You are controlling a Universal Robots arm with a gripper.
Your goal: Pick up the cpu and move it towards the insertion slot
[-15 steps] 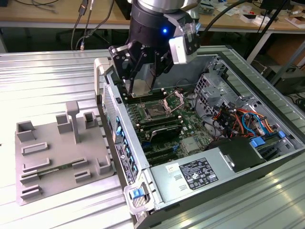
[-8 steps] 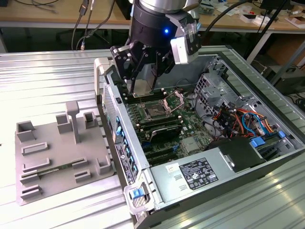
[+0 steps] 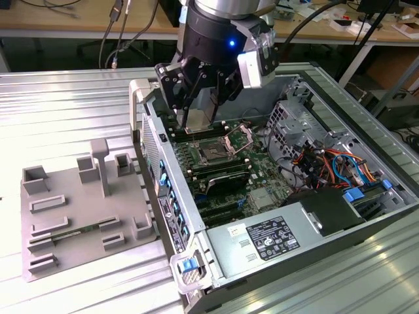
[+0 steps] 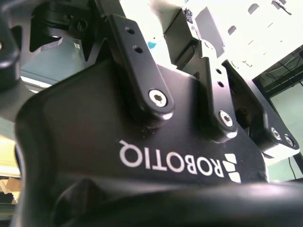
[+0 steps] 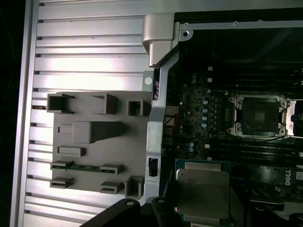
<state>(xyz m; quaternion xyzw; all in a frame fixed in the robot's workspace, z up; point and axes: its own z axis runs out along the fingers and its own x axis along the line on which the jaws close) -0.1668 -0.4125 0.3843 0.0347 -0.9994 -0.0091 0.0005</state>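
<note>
A black robot gripper (image 3: 198,111) hangs at upper centre of the exterior view, above the open computer case (image 3: 366,124), its fingers clamped on the small flat square cpu with a silvery metal top (image 5: 202,193), seen at lower right of the first wrist view. The insertion slot (image 3: 215,152), a dark square socket with a raised shiny metal frame, sits just below the gripper, uncovered. A grey plastic fixture (image 3: 72,209) lies at lower left on the ribbed aluminium table (image 3: 59,111).
</note>
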